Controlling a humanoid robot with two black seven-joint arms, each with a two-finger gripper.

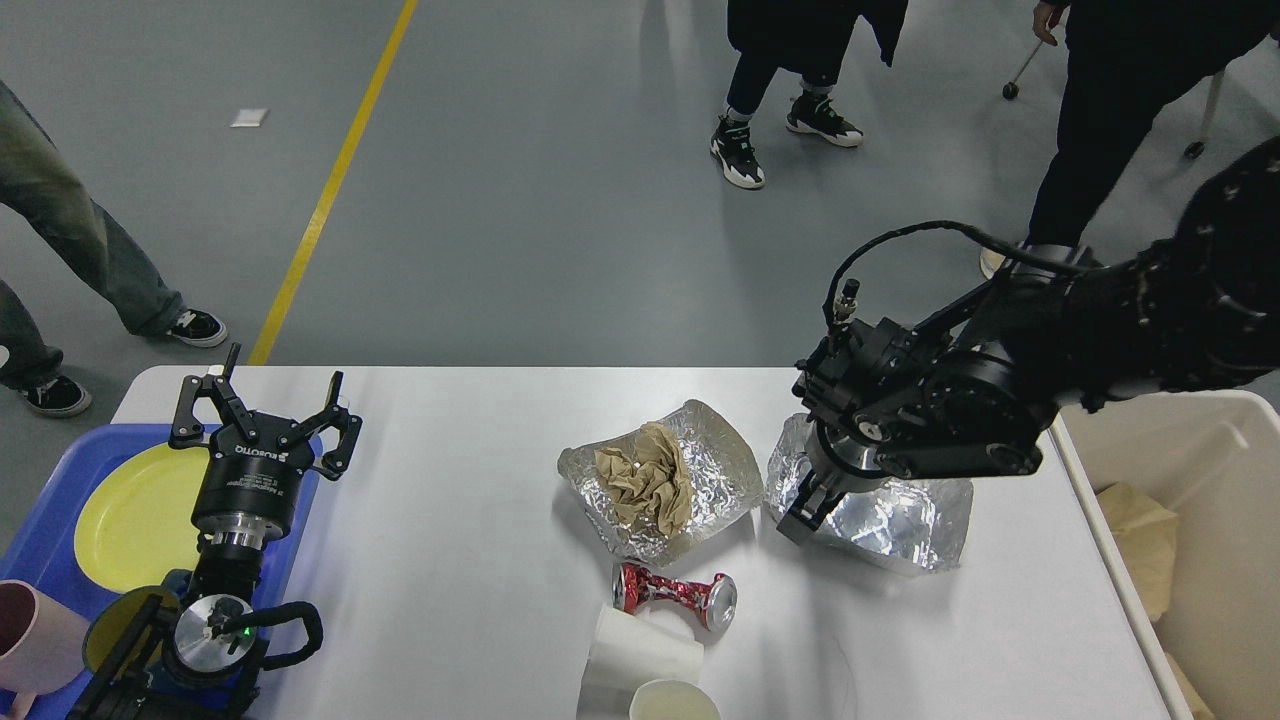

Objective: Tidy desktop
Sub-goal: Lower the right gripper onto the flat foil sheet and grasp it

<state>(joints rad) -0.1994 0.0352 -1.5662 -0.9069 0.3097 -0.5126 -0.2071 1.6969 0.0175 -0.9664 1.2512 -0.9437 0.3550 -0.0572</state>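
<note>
1. Spread across the lower view: the wide white rectangular desktop (pixel 450 560).
2. At its middle: crumpled silver foil tray (pixel 720 460) holding brown paper wad (pixel 645 485); crushed red can (pixel 675 595) just in front.
3. Right gripper (pixel 805 505) above second foil tray (pixel 900 520); finger spacing impossible to tell.
4. Left gripper (pixel 265 410) spread wide over blue plastic tray (pixel 50 530), gripping nothing.

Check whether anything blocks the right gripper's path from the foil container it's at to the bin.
Nothing visible does. The right gripper is at the empty foil container, and only bare desktop lies between it and the cream bin.
</note>
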